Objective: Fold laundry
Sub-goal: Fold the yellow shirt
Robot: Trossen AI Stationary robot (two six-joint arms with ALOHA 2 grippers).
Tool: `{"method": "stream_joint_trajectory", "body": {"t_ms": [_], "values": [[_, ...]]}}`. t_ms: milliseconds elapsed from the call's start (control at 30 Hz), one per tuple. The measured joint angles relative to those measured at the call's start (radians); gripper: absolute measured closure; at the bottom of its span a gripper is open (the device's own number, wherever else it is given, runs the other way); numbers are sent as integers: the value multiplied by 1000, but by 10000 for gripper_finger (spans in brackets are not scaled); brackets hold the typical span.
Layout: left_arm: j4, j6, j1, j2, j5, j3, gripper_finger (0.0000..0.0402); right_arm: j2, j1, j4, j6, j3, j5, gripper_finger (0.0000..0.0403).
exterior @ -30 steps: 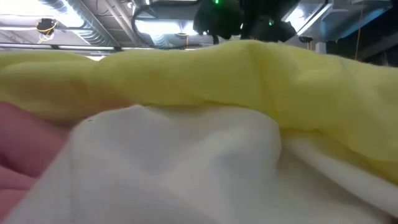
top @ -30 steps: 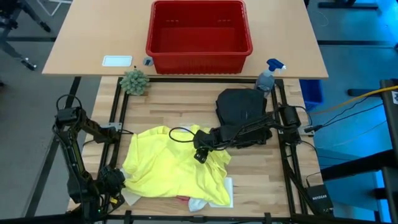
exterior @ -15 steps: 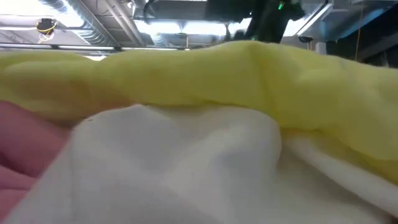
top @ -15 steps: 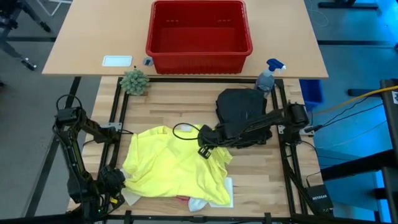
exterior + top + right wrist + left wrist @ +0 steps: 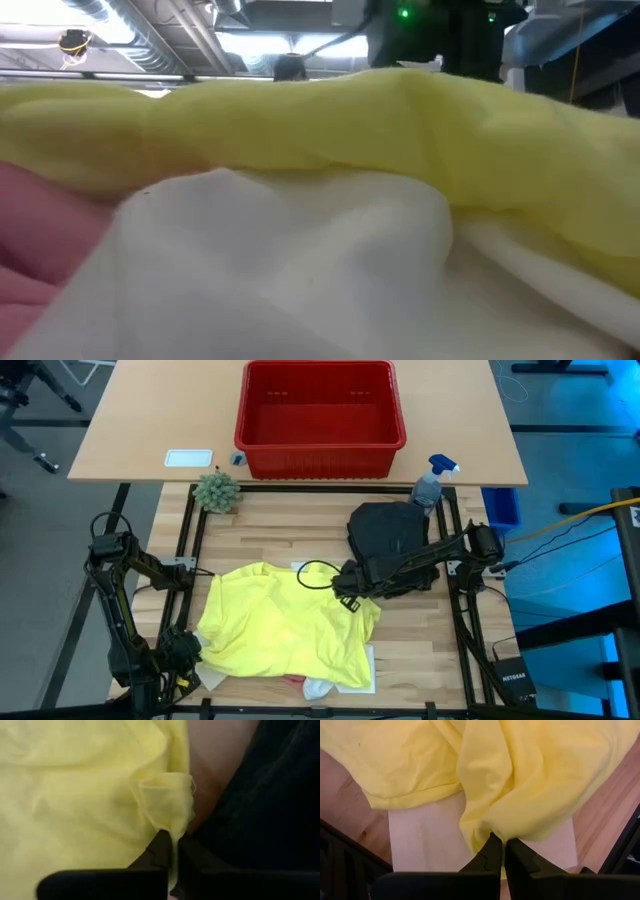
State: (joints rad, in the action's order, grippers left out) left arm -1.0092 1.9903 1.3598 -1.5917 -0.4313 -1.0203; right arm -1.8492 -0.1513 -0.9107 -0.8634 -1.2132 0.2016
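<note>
The yellow T-shirt [image 5: 285, 625] lies crumpled across the near middle of the wooden surface [image 5: 290, 540], spread between the two arms. Its near-left edge is pinched in the left gripper [image 5: 500, 851], whose fingers [image 5: 487, 857] are pressed together on a fold of the yellow fabric at the near-left corner of the surface. The shirt's far-right edge is pinched in the right gripper [image 5: 174, 845], whose fingers [image 5: 160, 851] are likewise closed on a small bunch of yellow cloth, right beside the dark trousers [image 5: 390, 540].

Those trousers sit in a heap on the right side of the surface, touching the shirt's right edge, and the right arm reaches over them. Under the shirt's near edge a white cloth [image 5: 362, 660] shows, and beside it a sliver of pink cloth [image 5: 292, 680]; in the low view both fill the foreground, the pink cloth [image 5: 35, 240] next to the white cloth [image 5: 270, 270], with the yellow shirt [image 5: 320, 120] lying over them.

On the lighter table beyond stand a red plastic basket [image 5: 320, 415] and a small white flat item [image 5: 189, 458]. A small green plant [image 5: 216, 490] and a spray bottle [image 5: 430, 482] stand at the far edge of the wooden surface.
</note>
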Motion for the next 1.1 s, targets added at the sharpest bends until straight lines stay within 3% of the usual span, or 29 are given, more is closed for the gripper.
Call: {"method": "stream_joint_trajectory", "body": {"t_ms": [167, 400, 633, 767, 900, 1100], "values": [[2, 0, 0, 0, 0, 0, 402, 21, -15, -6, -4, 4, 8, 317], [3, 20, 1, 0, 17, 0, 400, 148, -94, 47, -38, 5, 148, 197], [26, 30, 1, 0, 32, 0, 363, 240, -160, 255, -43, 4, 213, 103], [37, 29, 1, 0, 32, 0, 346, 231, -145, 462, 70, 4, 151, 85], [38, 22, 1, 0, 31, 0, 344, 193, -55, 648, 168, -2, 51, 92], [12, 27, -1, -1, 23, 0, 345, 45, 114, 699, 341, -143, -140, 122]]}}
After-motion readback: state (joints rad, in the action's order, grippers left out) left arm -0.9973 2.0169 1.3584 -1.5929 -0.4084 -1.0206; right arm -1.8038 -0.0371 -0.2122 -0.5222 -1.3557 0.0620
